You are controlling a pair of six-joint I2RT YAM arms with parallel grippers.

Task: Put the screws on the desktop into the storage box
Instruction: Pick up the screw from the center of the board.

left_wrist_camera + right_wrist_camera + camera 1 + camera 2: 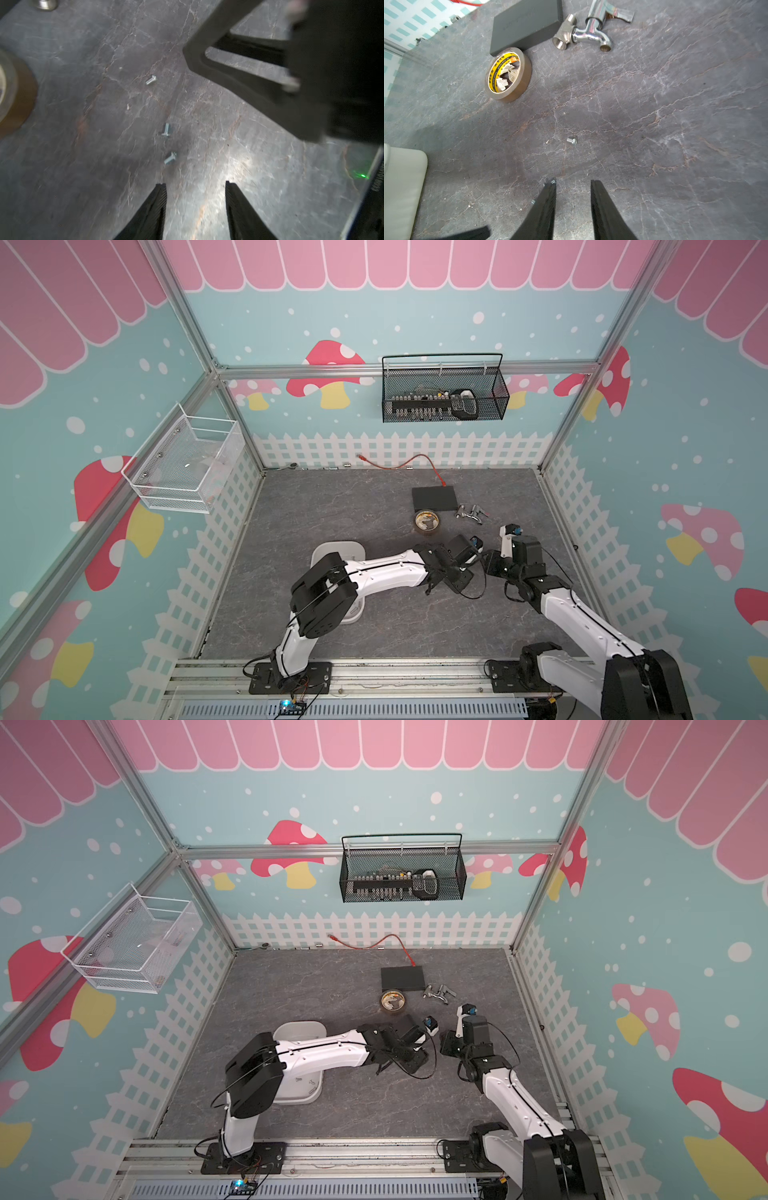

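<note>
Three tiny silver screws [166, 129] are lying on the grey desktop [83, 166], well clear of its edges with bare room around, while the left gripper [195, 184] and right gripper [573, 182] are hovering nearby, jaws parted and empty, and the storage box [305, 1029] is sitting partly under the left arm.

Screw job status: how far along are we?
A few screws seem to lie in the storage box already. Nothing in hand: left end effector and right end effector are open, empty. At least three loose screws remain on the desktop.
</note>
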